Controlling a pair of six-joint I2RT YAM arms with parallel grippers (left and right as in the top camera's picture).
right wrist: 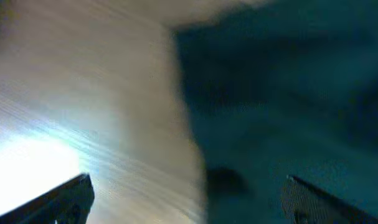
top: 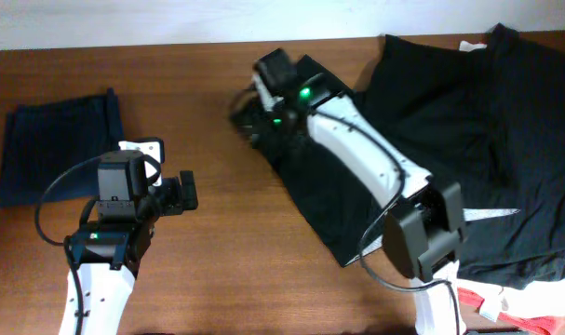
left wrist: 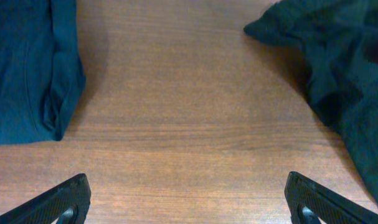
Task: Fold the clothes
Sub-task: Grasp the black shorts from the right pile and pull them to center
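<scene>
A large black garment (top: pixel 333 200) lies stretched across the table's middle, running from the top centre toward the front right. It also shows at the right of the left wrist view (left wrist: pixel 338 74) and as a blurred dark mass in the right wrist view (right wrist: pixel 282 112). My right gripper (top: pixel 249 112) is open, well above the garment's far left edge, one finger over wood and one over cloth (right wrist: pixel 185 196). My left gripper (top: pixel 184 191) is open and empty over bare wood (left wrist: pixel 187 199), between the two garments. A folded dark navy garment (top: pixel 54 144) lies at the far left (left wrist: pixel 27 68).
A heap of black clothes (top: pixel 487 121) fills the right side of the table. White and red cloth (top: pixel 515 302) lies at the front right corner. Bare wooden tabletop (top: pixel 217 242) lies between the navy garment and the black one.
</scene>
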